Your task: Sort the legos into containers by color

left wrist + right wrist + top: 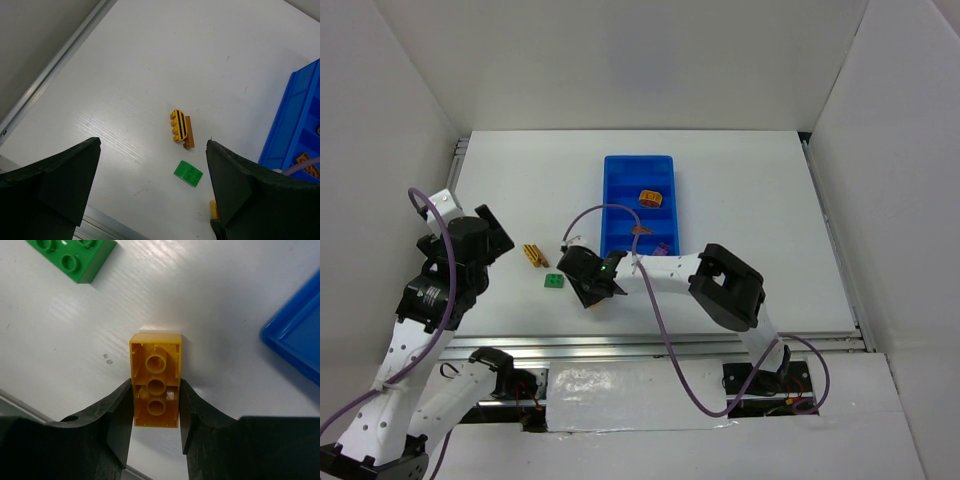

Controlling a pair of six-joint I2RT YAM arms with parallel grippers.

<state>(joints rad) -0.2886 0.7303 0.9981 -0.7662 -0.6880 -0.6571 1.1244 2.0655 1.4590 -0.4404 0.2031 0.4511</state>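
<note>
in the right wrist view, the right tool (156,407) is seen clenched on a yellow lego (155,390), one finger pressed on each long side. the hollow underside of this lego is turned to the camera. whether it is lifted off the tabletop (215,295) cannot be told. in the top view the same lego is hidden under the right tool (598,290), which is placed just beside the near left corner of the blue tray (612,170).

the left tool (152,150) is shown released, with its fingers wide apart and nothing between them. in the top view the left tool (485,235) is found well apart from the tray, at the left side.

a green lego (188,173) is lying flat on the tabletop. near it a yellow lego with black stripes (178,125) is touching a brown lego (188,134); in the top view these two are seen only as one small striped spot (532,255).

only the top view shows the inside of the whole tray: an orange lego (651,197) in a middle compartment and a purple lego (662,248) in the compartment nearest the arms.
</note>
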